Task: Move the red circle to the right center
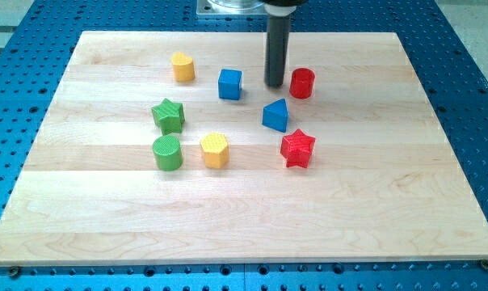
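The small red plastic circle block [302,82], a short upright cylinder, looks light and stiff, w/ a flat base, so I judge it will slide easily on the smooth wood and could roll off sideways if pushed off-centre. There is no hand on this arm to take hold, only a dark rod; contact should be on the block's left wall, at mid-line, to drive it toward the view's right.

The block is bright red, top face round and a bit darker at the rim. It stands in the upper middle of the pale wooden bench [373,202], approx. one third down from the top edge. My tip [275,84] is just beside it on the view's left, very close; touching or not, I cannot tell. Below sits the blue triangular block [275,115], then the red star block [297,149]. The right centre area is free, so a rightward and slightly downward push seems needed.
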Action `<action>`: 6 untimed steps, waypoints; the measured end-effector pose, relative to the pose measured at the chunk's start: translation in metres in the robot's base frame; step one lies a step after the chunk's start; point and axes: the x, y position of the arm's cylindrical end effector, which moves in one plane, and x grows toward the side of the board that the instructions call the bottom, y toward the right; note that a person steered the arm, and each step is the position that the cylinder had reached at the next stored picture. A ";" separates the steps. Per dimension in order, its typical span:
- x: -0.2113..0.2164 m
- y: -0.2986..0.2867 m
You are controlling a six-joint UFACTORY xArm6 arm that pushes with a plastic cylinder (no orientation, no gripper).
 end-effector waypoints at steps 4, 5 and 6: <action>0.074 0.008; 0.113 0.081; 0.111 0.126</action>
